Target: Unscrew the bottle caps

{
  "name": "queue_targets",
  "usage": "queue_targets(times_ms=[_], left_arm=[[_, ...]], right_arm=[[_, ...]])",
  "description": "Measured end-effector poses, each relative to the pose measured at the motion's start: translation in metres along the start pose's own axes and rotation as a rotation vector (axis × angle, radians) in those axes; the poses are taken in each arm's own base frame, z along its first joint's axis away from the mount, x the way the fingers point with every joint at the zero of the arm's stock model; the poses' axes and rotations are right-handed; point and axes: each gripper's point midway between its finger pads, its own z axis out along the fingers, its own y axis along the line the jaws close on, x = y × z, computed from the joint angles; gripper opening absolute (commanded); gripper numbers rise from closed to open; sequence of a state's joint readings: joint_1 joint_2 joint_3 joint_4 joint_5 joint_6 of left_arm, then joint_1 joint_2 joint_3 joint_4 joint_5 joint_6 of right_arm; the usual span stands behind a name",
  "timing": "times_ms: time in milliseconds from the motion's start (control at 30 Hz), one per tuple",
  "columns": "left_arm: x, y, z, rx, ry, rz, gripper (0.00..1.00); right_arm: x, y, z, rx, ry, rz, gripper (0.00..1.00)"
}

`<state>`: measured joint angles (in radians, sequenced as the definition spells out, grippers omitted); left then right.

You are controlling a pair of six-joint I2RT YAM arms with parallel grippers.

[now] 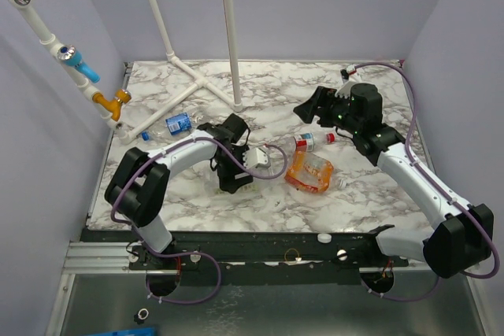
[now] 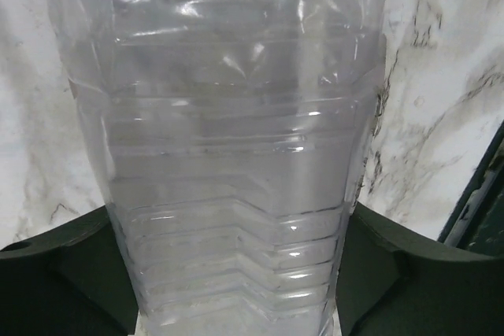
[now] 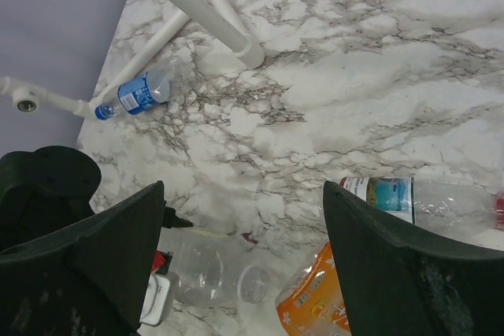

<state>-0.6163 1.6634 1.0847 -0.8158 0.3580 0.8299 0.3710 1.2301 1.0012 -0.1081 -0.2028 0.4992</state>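
Note:
My left gripper is shut on a large clear bottle, which fills the left wrist view between the two fingers. The same bottle lies low on the table in the right wrist view; a whitish cap shows on it. My right gripper hangs open and empty above the table. Below it lie a red-label bottle with a red cap and a crumpled orange bottle. A blue Pepsi bottle with a blue cap lies at the left.
A white pipe frame stands across the back of the marble table. A loose white cap sits on the dark front rail. The purple cable of the left arm loops beside the held bottle.

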Motion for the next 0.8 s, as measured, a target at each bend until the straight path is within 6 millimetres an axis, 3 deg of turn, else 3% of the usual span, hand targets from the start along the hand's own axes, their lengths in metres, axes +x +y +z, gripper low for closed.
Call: queue_targets(times_ms=[100,200,400,500,600,800], left_arm=[[-0.009,0.007,-0.005,-0.031,-0.035,-0.041,0.57],[-0.03,0.018,-0.024,-0.111,-0.128,-0.092,0.55],[-0.097,0.044,-0.103,-0.358,-0.475,-0.166,0.55],[-0.123,0.054,-0.132,-0.422,-0.609,-0.205,0.56],[-0.135,0.062,-0.142,-0.445,-0.666,-0.249,0.56],[-0.142,0.072,-0.143,-0.463,-0.708,-0.31,0.57]], right_arm=[[0.0,0.0,0.0,0.0,0.0,0.007,0.86],[0.0,0.001,0.001,0.0,0.001,0.022,0.88],[-0.013,0.014,0.003,-0.035,-0.014,0.065,0.89],[-0.025,0.029,0.003,-0.092,-0.034,0.099,0.89],[-0.037,0.044,0.004,-0.158,-0.062,0.141,0.89],[-0.048,0.067,0.004,-0.273,-0.079,0.212,0.89]])
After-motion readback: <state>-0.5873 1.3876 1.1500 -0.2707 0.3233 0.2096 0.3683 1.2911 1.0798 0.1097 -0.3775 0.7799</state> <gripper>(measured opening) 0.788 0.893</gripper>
